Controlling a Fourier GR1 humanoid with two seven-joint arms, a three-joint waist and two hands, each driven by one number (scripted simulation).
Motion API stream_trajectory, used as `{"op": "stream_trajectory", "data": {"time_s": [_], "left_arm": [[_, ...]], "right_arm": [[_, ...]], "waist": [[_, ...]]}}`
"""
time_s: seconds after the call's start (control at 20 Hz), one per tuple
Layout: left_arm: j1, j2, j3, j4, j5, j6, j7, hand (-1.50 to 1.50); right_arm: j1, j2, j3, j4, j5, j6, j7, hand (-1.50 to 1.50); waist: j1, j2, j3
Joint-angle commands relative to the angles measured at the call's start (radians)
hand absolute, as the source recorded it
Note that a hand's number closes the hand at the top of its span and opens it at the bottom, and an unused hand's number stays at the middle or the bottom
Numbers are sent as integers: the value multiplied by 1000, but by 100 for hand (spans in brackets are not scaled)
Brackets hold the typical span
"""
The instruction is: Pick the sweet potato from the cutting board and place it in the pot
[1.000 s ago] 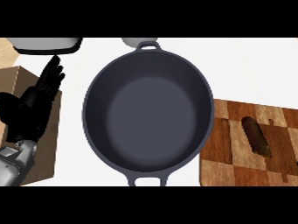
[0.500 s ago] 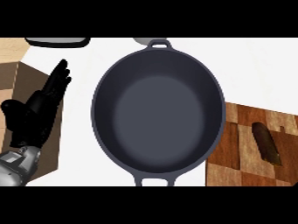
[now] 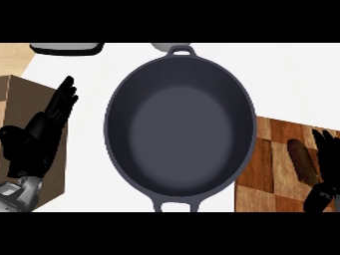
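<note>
A dark brown sweet potato (image 3: 304, 161) lies on the wooden cutting board (image 3: 269, 169) at the right. My right hand (image 3: 338, 162) stands just right of it at the view's edge, fingers straight and open, close beside the potato; whether they touch is unclear. A large dark oval pot (image 3: 180, 127) with two handles fills the middle and has nothing inside. At the left, my left hand (image 3: 41, 134) rests open with fingers pointing up.
A brown cardboard box (image 3: 14, 107) sits under and behind the left hand. A grey-rimmed dish (image 3: 66, 48) and a small pale object (image 3: 161, 46) show at the top edge. White counter (image 3: 297, 79) lies beyond the board.
The view has shifted so the pot and board appear lower and further right. My right hand has come up into view beside the sweet potato. The left hand stays as it was.
</note>
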Motion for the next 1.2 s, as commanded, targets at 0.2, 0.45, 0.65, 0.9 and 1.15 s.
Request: {"op": "stream_trajectory", "data": {"time_s": [0.2,0.45,0.65,0.9,1.15], "left_arm": [[134,65,48,146,-22,-22,-79,0],[153,88,79,120,16,-59,-79,0],[180,54,49,129,-29,-22,-110,0],[199,80,88,135,-6,-38,-108,0],[168,61,92,162,-9,-40,-108,0]], "right_arm": [[-109,85,60,107,45,114,144,-150],[-150,130,70,183,81,128,157,-150],[-188,170,51,272,91,142,154,-150],[-193,167,35,327,133,120,110,-150],[-232,179,20,362,163,123,79,-150]], "waist": [[-17,24,-43],[-24,20,-42],[-25,23,-41],[-38,19,-41],[-64,20,-40]]}}
